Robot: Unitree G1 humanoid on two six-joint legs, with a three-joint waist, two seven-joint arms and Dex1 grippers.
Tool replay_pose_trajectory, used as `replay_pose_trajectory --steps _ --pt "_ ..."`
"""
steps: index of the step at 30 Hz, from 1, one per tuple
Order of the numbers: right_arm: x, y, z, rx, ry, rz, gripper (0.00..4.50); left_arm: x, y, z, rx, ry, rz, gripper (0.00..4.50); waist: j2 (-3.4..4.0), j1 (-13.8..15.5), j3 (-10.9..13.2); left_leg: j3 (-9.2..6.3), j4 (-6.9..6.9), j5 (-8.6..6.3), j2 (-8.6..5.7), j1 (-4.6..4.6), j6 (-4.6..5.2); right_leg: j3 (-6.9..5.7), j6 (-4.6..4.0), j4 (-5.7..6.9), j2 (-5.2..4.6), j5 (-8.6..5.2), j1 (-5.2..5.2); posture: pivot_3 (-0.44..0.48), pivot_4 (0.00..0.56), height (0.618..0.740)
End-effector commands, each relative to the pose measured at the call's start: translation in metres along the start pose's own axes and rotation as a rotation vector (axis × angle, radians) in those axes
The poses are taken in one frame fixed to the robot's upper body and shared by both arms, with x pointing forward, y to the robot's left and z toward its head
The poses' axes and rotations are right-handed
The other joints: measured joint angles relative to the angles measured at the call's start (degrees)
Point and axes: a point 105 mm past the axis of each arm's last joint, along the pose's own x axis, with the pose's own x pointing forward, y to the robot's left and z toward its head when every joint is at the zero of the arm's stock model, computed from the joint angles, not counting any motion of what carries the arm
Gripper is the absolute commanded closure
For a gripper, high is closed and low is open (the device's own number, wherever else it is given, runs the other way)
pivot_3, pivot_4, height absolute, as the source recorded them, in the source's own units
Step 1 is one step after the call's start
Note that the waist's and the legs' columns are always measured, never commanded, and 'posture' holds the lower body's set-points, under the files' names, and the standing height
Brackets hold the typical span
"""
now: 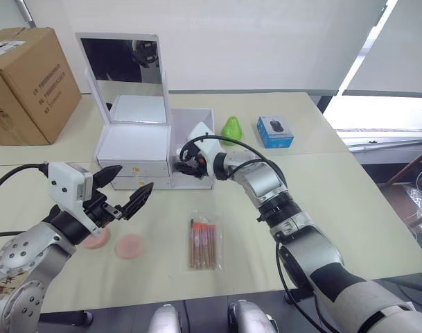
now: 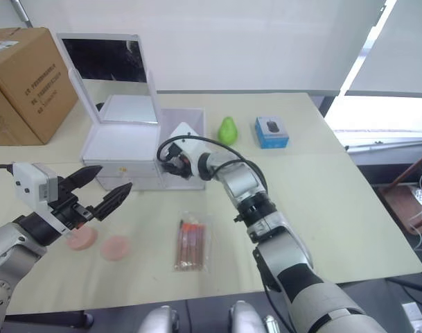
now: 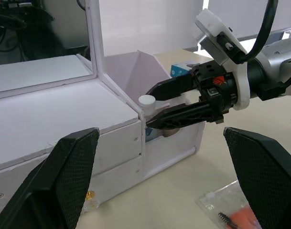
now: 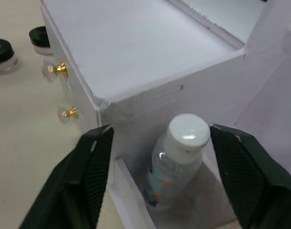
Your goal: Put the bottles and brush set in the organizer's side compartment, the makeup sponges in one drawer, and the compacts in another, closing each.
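While both hands gape empty, a bottle [image 4: 178,157] stands between the right hand's [image 4: 157,136] fingers inside the side compartment [image 1: 197,121].

White organizer [image 1: 134,149] stands mirror lid up, both drawers closed; a white-capped clear bottle [image 4: 176,160] stands in its side compartment [image 1: 193,132]. Brush set [image 1: 204,241] and two pink makeup sponges [image 1: 130,245] lie flat on the tabletop; two black compacts [image 4: 2,50], seemingly, sit in front of the drawers

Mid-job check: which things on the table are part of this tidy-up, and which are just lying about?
Part of the job:
organizer
side compartment
bottle, standing in the side compartment
brush set
two makeup sponges
two compacts

Lying about:
cardboard box
green pear-shaped thing
blue mouse box
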Motion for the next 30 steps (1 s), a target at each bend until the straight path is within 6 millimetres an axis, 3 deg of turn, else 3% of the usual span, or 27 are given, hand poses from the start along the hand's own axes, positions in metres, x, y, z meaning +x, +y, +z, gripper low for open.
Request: replay_pose_trajectory --steps 1,9,15,18,22,30 --pt "-0.008 0.000 0.039 -0.031 -0.119 0.003 0.02 0.002 -0.002 0.007 0.024 -0.022 -0.013 0.00 0.00 -0.02 0.00 0.00 0.00 0.00 0.00 0.00 0.00 0.00 0.00 0.01 0.00 0.00 -0.01 0.000 0.150 0.730" --pt "-0.040 0.001 0.080 -0.067 -0.229 -0.002 0.02 0.002 0.003 0.002 0.032 0.006 -0.032 0.00 0.01 0.18 0.01 -0.01 -0.01 0.00 0.00 -0.01 0.00 -0.02 -0.02 -0.01 0.00 -0.05 -0.02 0.000 0.150 0.730" --pt "-0.103 -0.009 0.086 -0.053 -0.311 -0.027 0.02 -0.037 0.042 -0.021 0.033 0.163 0.013 0.00 -0.01 0.10 0.00 -0.01 -0.07 -0.01 0.02 0.01 -0.01 -0.09 -0.06 -0.04 -0.03 -0.15 -0.05 0.000 0.150 0.730" --pt "-0.153 -0.011 0.069 -0.026 -0.297 -0.045 0.02 -0.067 0.075 -0.030 0.049 0.262 0.103 0.00 0.02 0.43 0.04 0.01 -0.11 -0.01 0.04 0.01 -0.01 -0.18 0.00 -0.09 -0.08 -0.32 -0.09 0.000 0.150 0.730" --pt "-0.218 -0.022 0.008 0.020 -0.083 -0.152 0.02 -0.106 0.127 -0.029 0.046 0.315 0.299 0.00 0.01 1.05 0.08 0.10 -0.14 -0.07 0.07 0.18 -0.12 -0.25 0.18 -0.21 -0.22 -0.55 -0.20 0.000 0.150 0.730" --pt "-0.325 -0.038 -0.070 0.093 0.148 -0.366 0.02 -0.182 0.193 -0.043 0.046 0.420 0.552 0.00 0.09 0.83 0.15 0.16 -0.24 -0.31 0.06 0.26 -0.51 -0.25 0.17 -0.34 -0.26 -0.56 -0.23 0.000 0.150 0.730"
